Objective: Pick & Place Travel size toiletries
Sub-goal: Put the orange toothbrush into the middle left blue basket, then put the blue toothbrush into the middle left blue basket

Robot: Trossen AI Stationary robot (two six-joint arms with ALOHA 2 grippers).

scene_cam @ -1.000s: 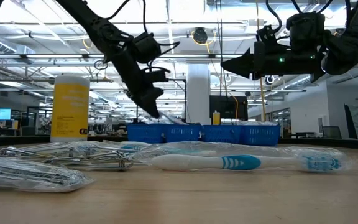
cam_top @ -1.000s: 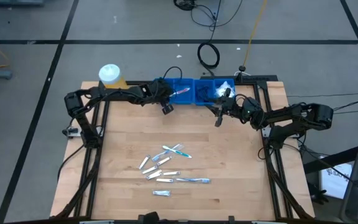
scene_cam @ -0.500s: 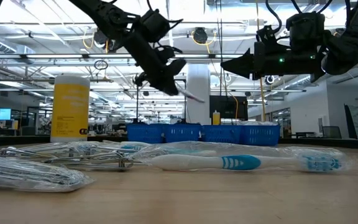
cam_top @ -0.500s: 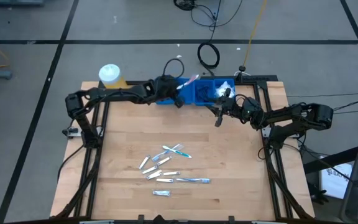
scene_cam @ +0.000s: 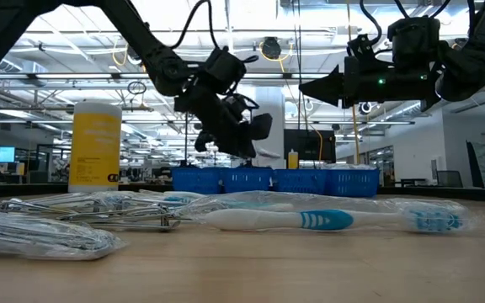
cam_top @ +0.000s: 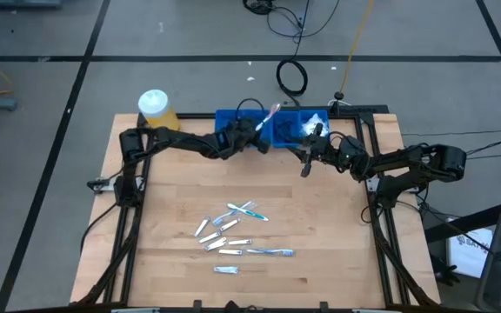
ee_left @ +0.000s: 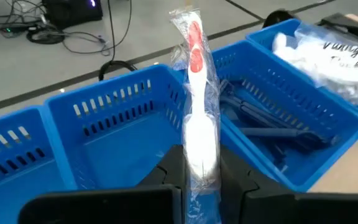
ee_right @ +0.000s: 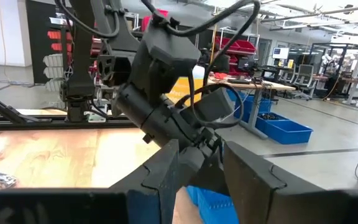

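My left claw (ee_left: 197,177) is matt black plastic, and the toothbrush (ee_left: 197,118) in it has a smooth white and red handle inside a crinkly, glossy clear wrapper. The tray (ee_left: 123,134) under it is hard blue plastic with slotted walls and a slight sheen. The bench (cam_top: 320,217) is pale wood in planks, satin smooth. On it, the wrapped packets (scene_cam: 66,223) glint like clear film. The jar (scene_cam: 96,145) looks like matt yellow plastic.

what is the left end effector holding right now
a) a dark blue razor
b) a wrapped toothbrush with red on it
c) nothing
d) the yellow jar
b: the left end effector is shut on a plastic-wrapped white toothbrush with red markings, held above the blue tray.
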